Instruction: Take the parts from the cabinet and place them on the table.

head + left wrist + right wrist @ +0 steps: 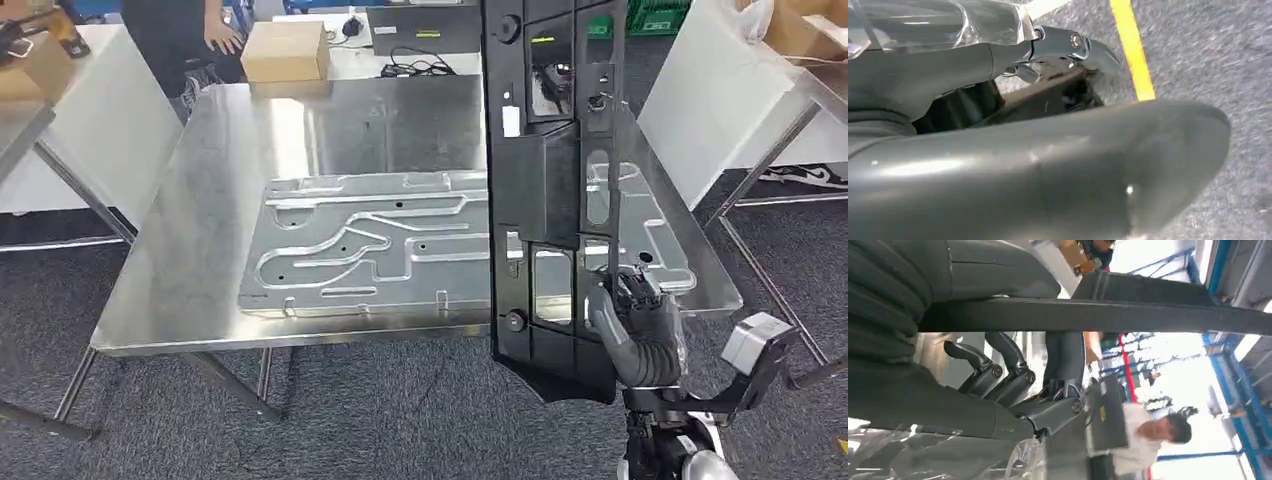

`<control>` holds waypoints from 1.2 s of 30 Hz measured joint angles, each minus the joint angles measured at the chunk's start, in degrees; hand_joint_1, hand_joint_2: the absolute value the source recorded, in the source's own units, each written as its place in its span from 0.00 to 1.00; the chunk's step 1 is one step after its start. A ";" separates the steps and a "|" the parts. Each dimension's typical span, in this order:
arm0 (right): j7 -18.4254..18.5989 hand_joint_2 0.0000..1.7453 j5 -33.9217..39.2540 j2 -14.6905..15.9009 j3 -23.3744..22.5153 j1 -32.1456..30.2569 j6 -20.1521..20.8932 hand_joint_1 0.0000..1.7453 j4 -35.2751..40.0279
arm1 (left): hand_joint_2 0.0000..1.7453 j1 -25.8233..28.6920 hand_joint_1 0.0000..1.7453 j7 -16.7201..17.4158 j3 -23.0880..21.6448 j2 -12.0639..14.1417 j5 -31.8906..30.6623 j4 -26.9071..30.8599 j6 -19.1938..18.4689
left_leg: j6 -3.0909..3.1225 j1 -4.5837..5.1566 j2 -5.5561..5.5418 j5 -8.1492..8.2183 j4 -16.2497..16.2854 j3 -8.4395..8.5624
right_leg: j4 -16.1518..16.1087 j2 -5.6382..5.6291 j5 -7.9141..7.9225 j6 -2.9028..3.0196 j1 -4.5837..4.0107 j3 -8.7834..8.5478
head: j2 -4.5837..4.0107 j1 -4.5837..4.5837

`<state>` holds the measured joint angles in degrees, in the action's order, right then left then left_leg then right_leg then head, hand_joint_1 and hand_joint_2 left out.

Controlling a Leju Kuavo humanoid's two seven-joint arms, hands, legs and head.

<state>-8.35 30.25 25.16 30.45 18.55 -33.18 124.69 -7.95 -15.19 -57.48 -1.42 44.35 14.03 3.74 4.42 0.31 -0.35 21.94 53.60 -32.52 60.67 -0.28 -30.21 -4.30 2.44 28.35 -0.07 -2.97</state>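
Black panel [545,190] upright in right robot hand [640,325], above table [180,260] near edge.

A cardboard box [286,50] sits just past the far edge, toward the left, with a person [170,40] standing just left of it. Black cables [415,68] lie on a white surface to its right. A green crate [657,15] stands far right. Grey carpet [350,420] covers the floor, crossed by a yellow line [1133,47].
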 joint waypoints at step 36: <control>-0.52 1.00 2.69 0.26 -1.01 -0.59 1.97 1.00 -0.59 | 0.00 0.29 0.00 0.00 -0.02 -0.35 0.39 -0.04 -0.13 | 1.07 0.66 -0.80 2.57 0.59 2.19 | 9.97 -0.32 -4.03 0.23 -1.12 10.22 | 0.00 -0.02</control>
<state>-8.87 32.94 25.42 29.44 17.96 -31.21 124.10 -7.66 -15.19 -57.51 -1.77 44.74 13.99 3.60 5.49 0.97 -1.15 24.50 54.19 -30.33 70.64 -0.60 -34.24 -4.07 1.31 38.57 -0.07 -2.99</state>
